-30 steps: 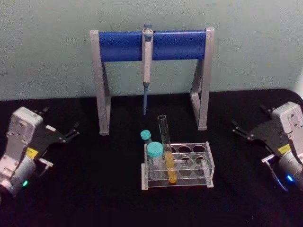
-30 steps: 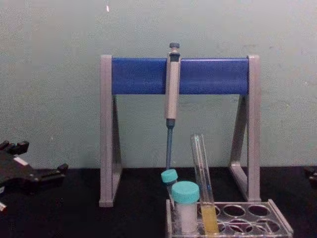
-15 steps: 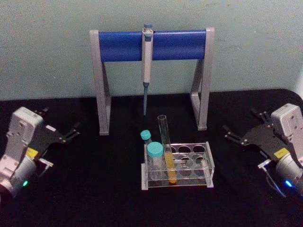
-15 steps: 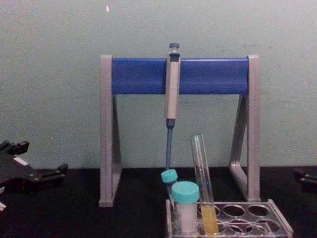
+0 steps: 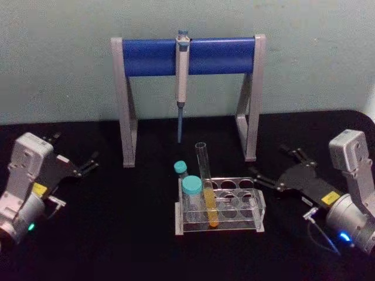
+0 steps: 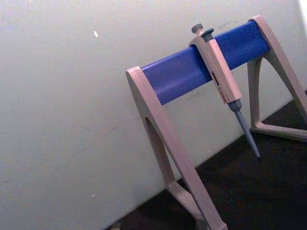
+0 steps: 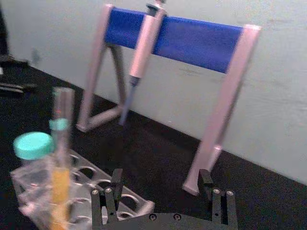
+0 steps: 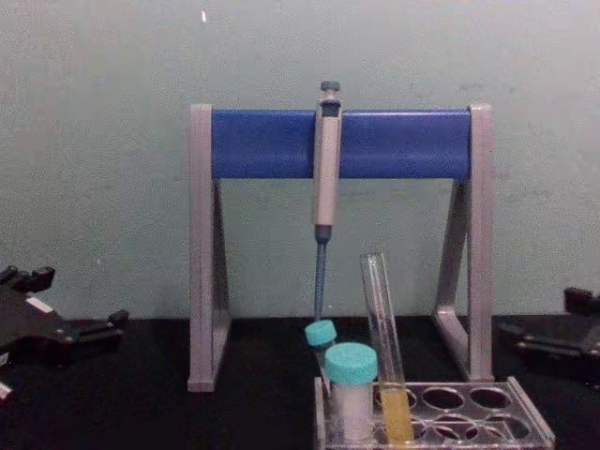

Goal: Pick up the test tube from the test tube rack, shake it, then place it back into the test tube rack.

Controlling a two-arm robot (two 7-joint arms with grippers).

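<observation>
Now the slim clear glass test tube, yellow liquid in its rounded bottom, leans in the front row of the clear plastic test tube rack. The right end effector, fingers spread, has moved closer to the rack; the left end effector, also spread, stays parked.

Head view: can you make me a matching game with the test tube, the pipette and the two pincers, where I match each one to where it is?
Things:
1. test tube
2. pipette
3. right pincer
4. left pincer

Places:
A. open, far out at the table's left side
B. hanging from the blue bar
C. open, near the test tube rack's right end, touching nothing
D. leaning in the test tube rack, yellow liquid at its bottom

Pairs: 1-D, 2-B, 3-C, 4-A
</observation>
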